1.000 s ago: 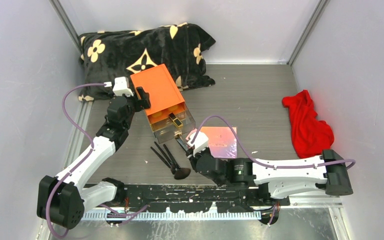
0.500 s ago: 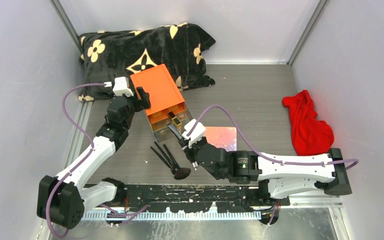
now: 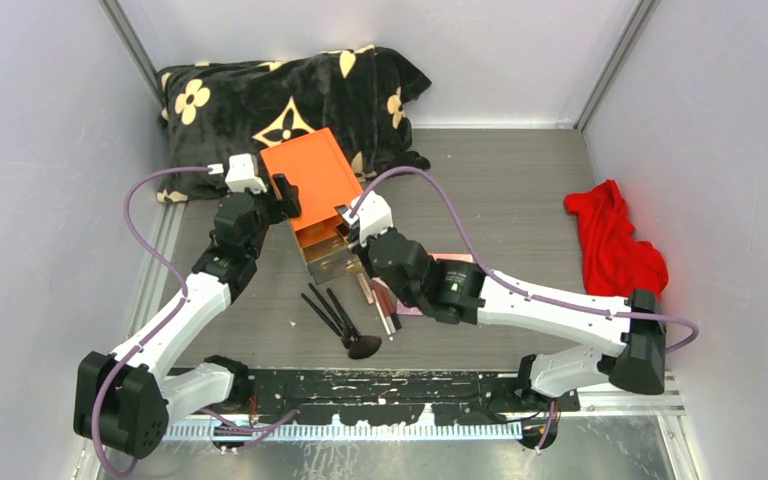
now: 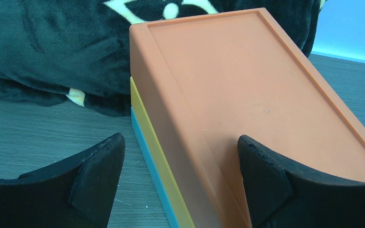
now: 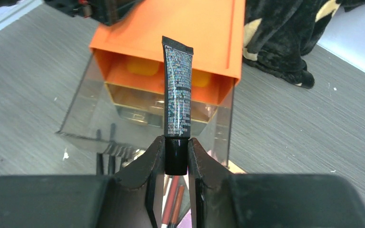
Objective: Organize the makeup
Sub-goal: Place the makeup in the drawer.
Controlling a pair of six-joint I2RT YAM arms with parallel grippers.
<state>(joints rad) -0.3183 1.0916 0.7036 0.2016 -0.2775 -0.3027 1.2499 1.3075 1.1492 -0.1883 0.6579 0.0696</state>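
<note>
1. right wrist view: right tool [image 5: 176,142] is clenched on the black cap of a slim black squeeze tube with fine print [image 5: 177,90], which stands upright between the fingers.
2. the tube is in the air in front of the orange rectangular box [image 5: 185,28], above its pulled-out clear plastic drawer [image 5: 83,118].
3. left wrist view: left tool [image 4: 180,166] is released, its jaws spread to either side of the box's long edge; contact cannot be told.
4. top external view: thin black-handled brushes [image 3: 328,308], one with a fluffy brown head [image 3: 364,347], lie on the grey table [image 3: 500,190] just in front of the drawer.
5. slim red pencils [image 5: 171,199] lie below the right tool.
6. the flat shiny pink palette [image 3: 407,307] is mostly hidden under the right arm.
7. a crumpled red cloth [image 3: 615,245] lies well apart at the right; a black blanket with cream flowers [image 3: 280,90] lies behind the box.
</note>
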